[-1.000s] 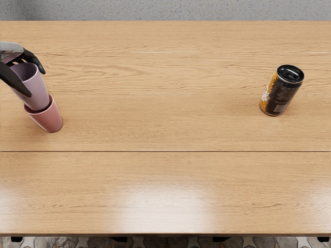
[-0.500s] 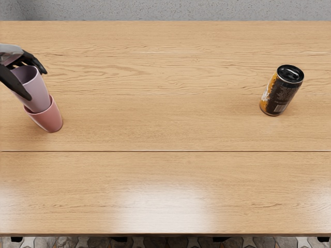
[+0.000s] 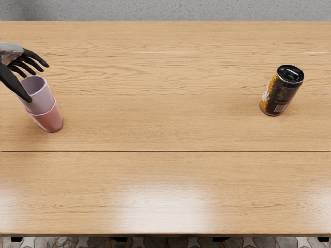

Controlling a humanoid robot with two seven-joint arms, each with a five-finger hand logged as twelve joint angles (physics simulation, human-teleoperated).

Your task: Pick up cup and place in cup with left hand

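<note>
Barcoded can [image 3: 282, 92], small print unreadable, well apart from my left hand [image 3: 11, 56], my fingers [image 3: 36, 58] spread, released, beside purple cup [image 3: 40, 101] nested in pink cup [image 3: 50, 121].

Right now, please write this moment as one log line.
left hand: open | purple cup: inside pink cup | can: standing, far right

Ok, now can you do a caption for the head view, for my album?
A purple cup sits in a pink cup, left hand open near them, a can off to the right.
</note>
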